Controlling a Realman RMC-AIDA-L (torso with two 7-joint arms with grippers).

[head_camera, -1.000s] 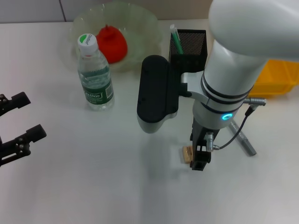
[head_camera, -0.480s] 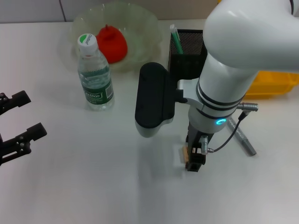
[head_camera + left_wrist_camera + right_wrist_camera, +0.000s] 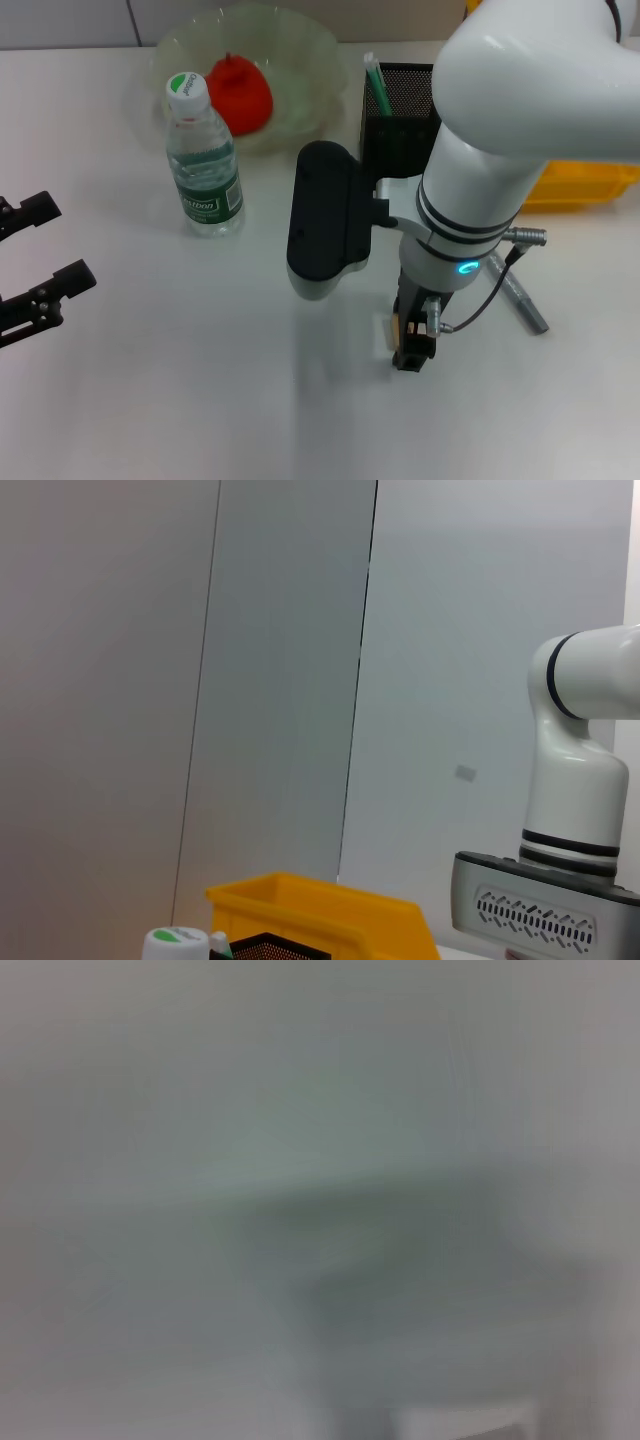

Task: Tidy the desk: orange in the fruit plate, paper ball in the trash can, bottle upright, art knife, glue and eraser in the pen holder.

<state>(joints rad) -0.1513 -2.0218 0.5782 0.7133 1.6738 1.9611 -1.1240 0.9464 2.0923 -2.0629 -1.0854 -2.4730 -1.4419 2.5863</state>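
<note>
My right gripper (image 3: pixel 410 345) points down at the table, right against a small tan eraser (image 3: pixel 394 328) that shows only as a strip beside it. A grey art knife (image 3: pixel 522 297) lies just to the right of that arm. The black mesh pen holder (image 3: pixel 408 95) behind it holds a green-capped stick (image 3: pixel 376 86). The bottle (image 3: pixel 203 160) stands upright, its cap (image 3: pixel 172 940) also showing in the left wrist view. A red-orange fruit (image 3: pixel 240 93) sits in the glass fruit plate (image 3: pixel 305 45). My left gripper (image 3: pixel 30 262) rests open at the left edge. The paper ball is out of view.
A yellow bin (image 3: pixel 592 178) stands at the right, behind the right arm, and the left wrist view shows the yellow bin (image 3: pixel 320 920) again. The right wrist view is a grey blur. Bare white table lies in front and to the left.
My right arm has shifted a little left and lower, so its gripper now covers most of the eraser. The left arm and the other objects have not moved.
</note>
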